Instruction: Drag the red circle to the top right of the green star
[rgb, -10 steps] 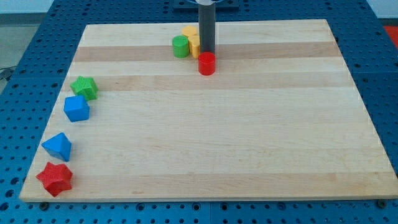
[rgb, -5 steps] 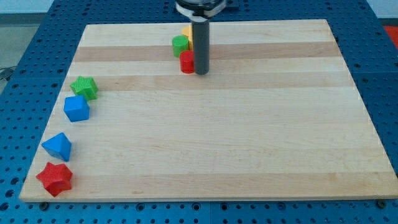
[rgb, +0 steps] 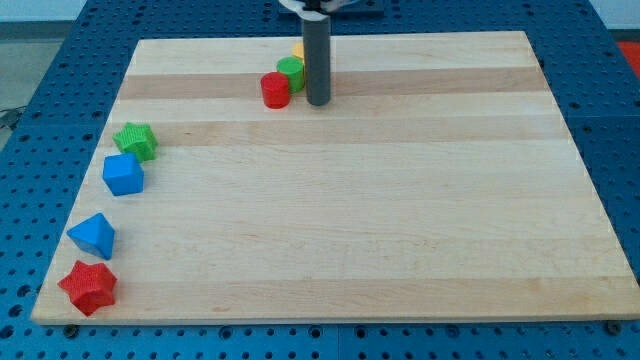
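The red circle (rgb: 275, 90) stands near the board's top middle, touching a green cylinder (rgb: 291, 71) just above and to its right. My tip (rgb: 318, 102) rests on the board a little to the right of the red circle, with a small gap between them. The green star (rgb: 135, 141) lies at the board's left edge, far to the left of and below the red circle.
A yellow block (rgb: 298, 50) is mostly hidden behind the rod, above the green cylinder. Below the green star, along the left edge, lie a blue block (rgb: 123, 174), a blue triangle-like block (rgb: 93, 236) and a red star (rgb: 88, 287).
The red circle has slid left and slightly up, from beside the rod to below-left of the green cylinder. My tip has moved a little across the board and now stands apart from it.
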